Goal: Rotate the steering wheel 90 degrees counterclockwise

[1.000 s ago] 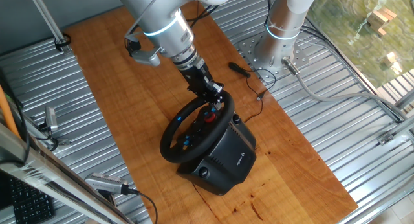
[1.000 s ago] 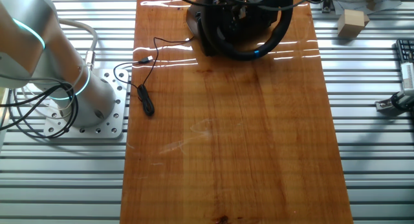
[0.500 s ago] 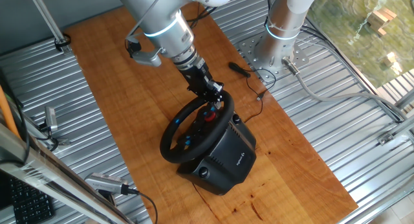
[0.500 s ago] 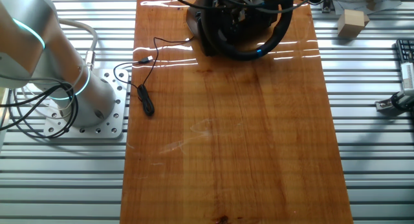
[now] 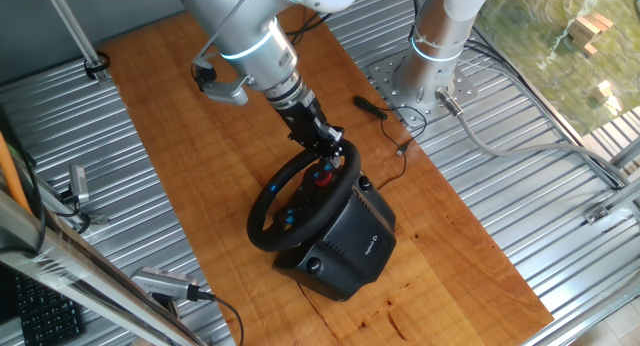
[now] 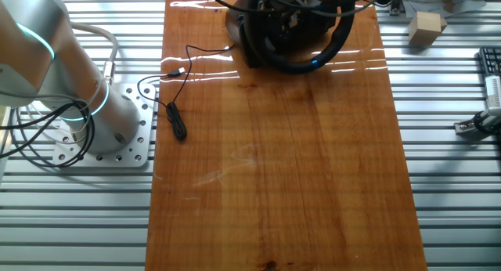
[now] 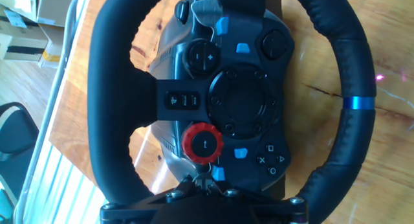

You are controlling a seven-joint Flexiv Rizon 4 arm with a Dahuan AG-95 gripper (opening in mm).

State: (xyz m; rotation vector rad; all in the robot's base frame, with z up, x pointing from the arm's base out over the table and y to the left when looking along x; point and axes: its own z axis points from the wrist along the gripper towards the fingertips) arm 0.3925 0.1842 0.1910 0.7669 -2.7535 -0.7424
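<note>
The black steering wheel (image 5: 268, 204) stands tilted on its boxy black base (image 5: 350, 244) on the wooden board. My gripper (image 5: 336, 146) is at the far upper part of the rim and is shut on it. In the hand view the wheel (image 7: 119, 101) fills the frame, with the hub's red dial (image 7: 202, 144) and blue buttons in the middle. A blue stripe on the rim (image 7: 358, 103) is at the right. My gripper (image 7: 202, 185) covers the rim at the bottom edge. In the other fixed view the wheel (image 6: 301, 65) is at the top edge, and the gripper is cut off there.
A bundled black cable (image 5: 370, 106) lies near the arm's mounting plate (image 5: 420, 81); it also shows in the other fixed view (image 6: 178, 128). The wooden board (image 6: 282, 169) lies on a ribbed metal table. A wooden block (image 6: 427, 28) sits at the upper right.
The arm has shifted very slightly to the left. The wheel has hardly turned, and the grip is unchanged.
</note>
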